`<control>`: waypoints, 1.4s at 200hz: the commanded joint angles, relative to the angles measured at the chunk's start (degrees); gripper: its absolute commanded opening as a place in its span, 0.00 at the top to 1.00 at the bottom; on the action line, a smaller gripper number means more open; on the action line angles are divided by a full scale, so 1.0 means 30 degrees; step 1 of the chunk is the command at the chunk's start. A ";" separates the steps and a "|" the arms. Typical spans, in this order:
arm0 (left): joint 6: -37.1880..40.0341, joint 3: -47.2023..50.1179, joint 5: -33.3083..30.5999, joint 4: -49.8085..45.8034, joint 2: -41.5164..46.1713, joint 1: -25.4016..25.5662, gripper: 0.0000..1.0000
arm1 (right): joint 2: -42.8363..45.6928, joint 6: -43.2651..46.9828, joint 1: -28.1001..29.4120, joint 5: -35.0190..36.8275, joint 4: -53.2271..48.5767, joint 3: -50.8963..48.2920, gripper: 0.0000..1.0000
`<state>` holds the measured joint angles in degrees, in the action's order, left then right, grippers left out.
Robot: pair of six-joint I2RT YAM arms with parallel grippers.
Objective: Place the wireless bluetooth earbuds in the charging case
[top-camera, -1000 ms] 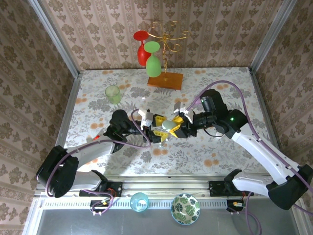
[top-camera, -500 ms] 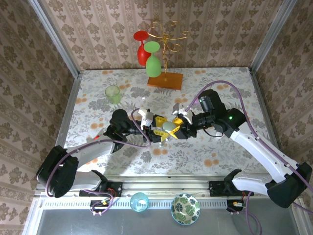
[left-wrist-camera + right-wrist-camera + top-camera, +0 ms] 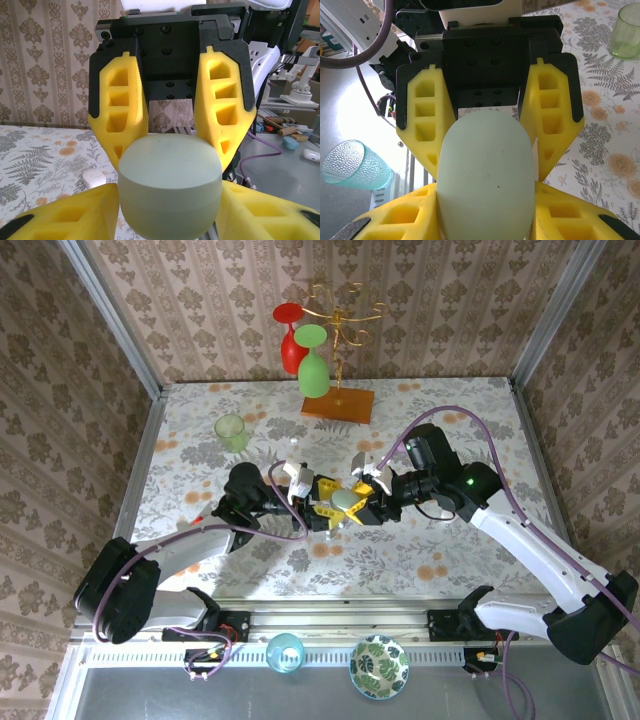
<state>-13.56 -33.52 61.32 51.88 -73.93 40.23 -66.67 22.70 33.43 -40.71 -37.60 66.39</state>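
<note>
now my right gripper [image 3: 364,497] clamps the charging case [image 3: 347,499] and my left gripper is still part open around it; i should pry its lid open gently.

1. Left arm [image 3: 190,545]: white shell links, black joints, a black base, and a purple cable looping alongside.
2. Right arm [image 3: 530,545]: the same white and black, with a purple cable arching above it and a small green light [image 3: 472,480] behind the claw.
3. Left claw [image 3: 318,508] and right claw [image 3: 352,502]: yellow wedge-shaped fingers [image 3: 122,107] with open rectangular cells, mounted on a black block with round screw heads.
</note>
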 commanded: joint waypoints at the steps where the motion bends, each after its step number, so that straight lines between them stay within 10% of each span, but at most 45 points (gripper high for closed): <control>1: -0.0394 -0.0693 0.0420 0.0039 -0.0083 0.0131 0.52 | 0.0131 0.0344 0.0167 0.0148 0.0120 0.0249 0.85; 141: -0.0803 -0.0575 0.0655 0.0520 -0.0171 0.0170 0.51 | -0.0099 0.0637 0.0343 0.0649 0.0128 0.0223 0.85; 199: -0.0925 -0.0576 0.0883 0.0768 -0.0376 0.0163 0.64 | 0.0098 0.0499 0.0370 0.0536 0.0481 0.0019 0.84; 280: -0.0302 -0.0107 0.0903 0.0840 0.0076 -0.0042 0.77 | 0.1115 -0.0766 0.0156 0.1501 0.2081 -0.1145 0.42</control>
<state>-15.44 -33.52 62.67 53.21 -74.65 40.10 -65.08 22.39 34.06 -38.00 -34.26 64.18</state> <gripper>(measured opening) 0.359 0.556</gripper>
